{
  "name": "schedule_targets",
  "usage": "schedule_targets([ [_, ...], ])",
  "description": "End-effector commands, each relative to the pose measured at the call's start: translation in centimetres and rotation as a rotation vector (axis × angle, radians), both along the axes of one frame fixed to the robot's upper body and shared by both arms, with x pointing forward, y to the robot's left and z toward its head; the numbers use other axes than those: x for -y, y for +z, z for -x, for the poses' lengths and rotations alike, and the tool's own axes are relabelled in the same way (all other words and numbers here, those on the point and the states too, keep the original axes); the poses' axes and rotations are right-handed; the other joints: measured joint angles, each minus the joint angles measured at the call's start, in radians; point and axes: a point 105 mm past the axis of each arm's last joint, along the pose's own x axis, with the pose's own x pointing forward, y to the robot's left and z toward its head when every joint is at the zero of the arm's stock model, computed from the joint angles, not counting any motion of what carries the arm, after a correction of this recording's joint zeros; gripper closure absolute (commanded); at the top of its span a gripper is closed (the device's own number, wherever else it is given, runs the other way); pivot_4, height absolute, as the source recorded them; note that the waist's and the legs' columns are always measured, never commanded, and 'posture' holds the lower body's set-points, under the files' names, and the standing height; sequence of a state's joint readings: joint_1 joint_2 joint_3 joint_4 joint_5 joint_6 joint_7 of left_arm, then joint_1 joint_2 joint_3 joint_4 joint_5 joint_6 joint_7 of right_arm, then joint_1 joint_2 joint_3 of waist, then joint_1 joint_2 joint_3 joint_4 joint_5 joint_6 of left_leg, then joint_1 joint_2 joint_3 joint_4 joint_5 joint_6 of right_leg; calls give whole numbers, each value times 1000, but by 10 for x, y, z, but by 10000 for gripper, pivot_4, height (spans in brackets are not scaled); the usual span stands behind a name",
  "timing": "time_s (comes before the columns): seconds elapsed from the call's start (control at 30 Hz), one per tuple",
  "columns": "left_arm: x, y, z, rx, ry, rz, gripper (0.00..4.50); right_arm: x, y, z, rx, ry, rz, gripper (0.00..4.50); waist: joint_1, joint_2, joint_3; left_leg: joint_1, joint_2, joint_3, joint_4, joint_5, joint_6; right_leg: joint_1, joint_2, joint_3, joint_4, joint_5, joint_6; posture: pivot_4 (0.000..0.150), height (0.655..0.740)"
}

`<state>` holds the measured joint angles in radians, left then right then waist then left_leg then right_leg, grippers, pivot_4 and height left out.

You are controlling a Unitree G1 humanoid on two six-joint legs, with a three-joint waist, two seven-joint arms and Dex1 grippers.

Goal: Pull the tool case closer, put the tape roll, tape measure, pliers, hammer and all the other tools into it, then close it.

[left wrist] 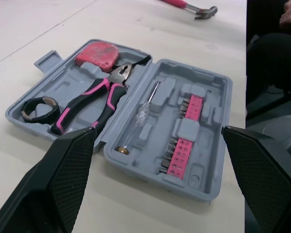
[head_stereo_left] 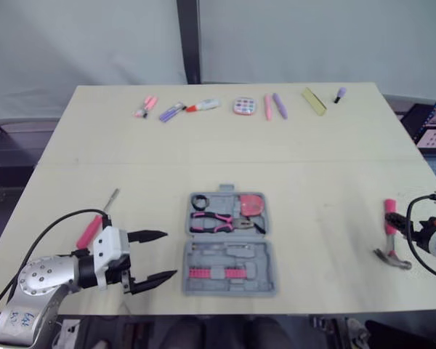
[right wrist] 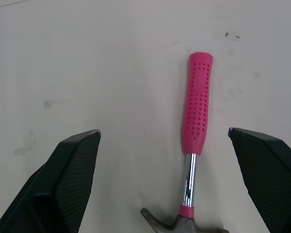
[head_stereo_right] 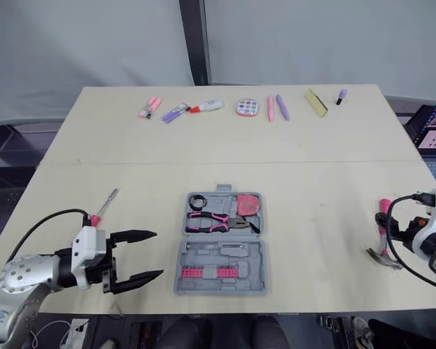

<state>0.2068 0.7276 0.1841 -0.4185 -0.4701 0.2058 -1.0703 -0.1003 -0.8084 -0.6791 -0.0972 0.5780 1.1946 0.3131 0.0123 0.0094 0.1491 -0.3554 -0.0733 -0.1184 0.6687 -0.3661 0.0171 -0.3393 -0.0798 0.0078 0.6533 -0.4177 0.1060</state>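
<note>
The grey tool case (head_stereo_left: 188, 270) lies open at the table's front centre. Its far half holds the black tape roll (head_stereo_left: 200, 201), pink-handled pliers (head_stereo_left: 216, 219) and red tape measure (head_stereo_left: 252, 205); its near half holds pink bit strips (left wrist: 184, 145) and a thin screwdriver (left wrist: 143, 111). My left gripper (head_stereo_left: 171, 254) stands open just left of the case, nothing between its fingers. A pink-handled screwdriver (head_stereo_left: 94, 225) lies behind that gripper. The pink-handled hammer (right wrist: 196, 116) lies near the right table edge, beneath my open right gripper (right wrist: 164, 131), untouched.
Along the far table edge lie several small items: pink and purple markers (head_stereo_left: 171, 111), a white tube (head_stereo_left: 206, 105), a round palette (head_stereo_left: 243, 106), a yellow bar (head_stereo_left: 313, 101). A person's dark-clothed legs (left wrist: 276, 43) are beyond the front table edge.
</note>
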Motion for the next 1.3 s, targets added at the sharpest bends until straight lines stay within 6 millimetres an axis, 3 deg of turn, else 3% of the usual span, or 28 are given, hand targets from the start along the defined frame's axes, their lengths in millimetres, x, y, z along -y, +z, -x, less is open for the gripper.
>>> schedule_targets([
  [0.03, 9, 7, 9, 6, -102, 11, 651, 10, 4, 2, -28, -15, 1, 0, 0, 0, 0, 0, 0, 0, 0, 0, 0, 0, 0, 0, 0, 0, 0, 1500, 7400],
  [0.47, 13, 11, 13, 0, -143, 38, 651, 15, -14, 4, -150, -39, -40, 0, -13, 1, 0, 0, 1, 2, -1, 0, 0, 0, 0, 0, 0, 0, 0, 1500, 7400],
  [1.0, 4, -6, 20, 8, -121, 27, 651, 19, -35, -8, -228, -47, -41, 0, -14, 1, 0, 0, 1, 3, -1, 0, 0, -1, 0, 0, -1, 0, 0, 1500, 7400],
  [1.3, 5, -7, 21, 14, -121, 27, 651, 20, -47, -1, -278, -60, -54, 0, -14, 1, 0, 0, 1, 3, -1, 0, 0, -1, 0, 0, -1, 0, 0, 1500, 7400],
])
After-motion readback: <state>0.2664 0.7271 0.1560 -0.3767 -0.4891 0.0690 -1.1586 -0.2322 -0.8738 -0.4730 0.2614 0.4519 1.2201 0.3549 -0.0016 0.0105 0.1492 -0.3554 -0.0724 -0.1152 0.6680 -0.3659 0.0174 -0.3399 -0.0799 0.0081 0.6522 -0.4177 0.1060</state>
